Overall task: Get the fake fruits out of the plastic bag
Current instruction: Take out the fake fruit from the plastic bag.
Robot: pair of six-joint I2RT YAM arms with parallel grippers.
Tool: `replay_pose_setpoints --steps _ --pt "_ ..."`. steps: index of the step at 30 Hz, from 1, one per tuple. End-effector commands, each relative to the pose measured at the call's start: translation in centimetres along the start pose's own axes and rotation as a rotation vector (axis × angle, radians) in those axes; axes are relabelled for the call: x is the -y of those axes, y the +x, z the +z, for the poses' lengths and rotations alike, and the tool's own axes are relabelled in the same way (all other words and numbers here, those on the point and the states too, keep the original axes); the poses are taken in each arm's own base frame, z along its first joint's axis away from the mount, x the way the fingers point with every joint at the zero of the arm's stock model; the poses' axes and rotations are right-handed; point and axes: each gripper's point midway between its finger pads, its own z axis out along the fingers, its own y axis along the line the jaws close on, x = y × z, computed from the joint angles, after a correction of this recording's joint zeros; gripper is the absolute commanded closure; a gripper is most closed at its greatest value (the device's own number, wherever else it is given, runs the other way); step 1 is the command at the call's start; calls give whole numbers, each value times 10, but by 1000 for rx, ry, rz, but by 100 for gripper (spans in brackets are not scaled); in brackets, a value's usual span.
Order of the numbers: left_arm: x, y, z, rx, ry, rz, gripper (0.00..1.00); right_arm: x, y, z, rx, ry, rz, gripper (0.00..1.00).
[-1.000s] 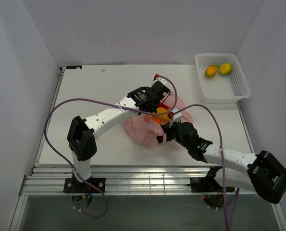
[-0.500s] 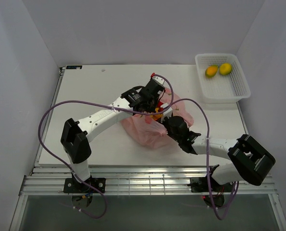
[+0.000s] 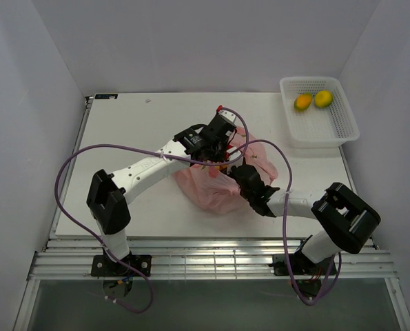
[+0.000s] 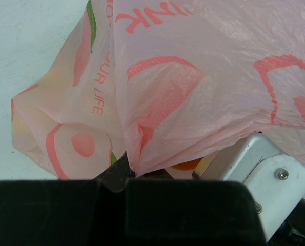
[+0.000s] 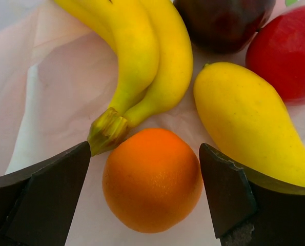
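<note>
Right arm has folded in closer over the last second, its right pincer (image 3: 236,172) now pushed into the bag (image 3: 215,192) mid-bench (image 3: 122,131), while the left pincer (image 3: 220,153) meets the bag's far rim. Two yellow fruits (image 3: 322,98) lie in the basket (image 3: 342,127), close together.

Left wrist: pink, crinkly film printed with peaches is drawn to a taut point at the pincer, apparently nipped there to hold the mouth open.

Right wrist: fingers (image 5: 44,200) stand apart either side of a glossy orange (image 5: 152,184), likely the next pick. A banana (image 5: 142,61), oblong fruit (image 5: 249,123), apple (image 5: 290,51) and dark fruit (image 5: 224,20) crowd behind, all inside the bag.
</note>
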Motion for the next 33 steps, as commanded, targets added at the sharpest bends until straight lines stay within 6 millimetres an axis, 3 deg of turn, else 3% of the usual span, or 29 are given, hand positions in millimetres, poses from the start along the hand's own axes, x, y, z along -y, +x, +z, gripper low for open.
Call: replay_pose_setpoints --steps 1,11,15,17,20,21,23,25,26,27,33 --pt "-2 -16 -19 63 16 -34 100 6 -1 -3 17 42 28 7" --pt "-2 -14 -18 67 27 -33 100 6 11 5 -28 45 20 0" --pt "-3 -14 -20 75 26 -36 100 6 -1 1 6 48 25 34" --pt "-3 -14 -20 79 24 -36 100 7 -5 -3 17 53 20 38" --pt "-6 -14 -19 84 9 -38 100 5 -19 -13 42 35 24 45" --pt "-7 -13 -19 82 6 -37 100 -1 -33 -21 73 5 31 48" --pt "-7 -13 -18 83 2 -37 100 -4 -39 -31 70 -17 35 49" --pt "-10 -13 -17 84 -10 -40 100 -7 -62 -49 118 -40 49 49" --pt "-10 -13 -17 85 -14 -47 100 -6 -60 -56 96 -36 45 49" --pt "-11 -14 -17 88 -15 -52 100 -6 -78 -67 136 -41 49 48" --pt "-17 -19 -16 106 -34 -67 100 13 -115 -109 150 56 37 51"
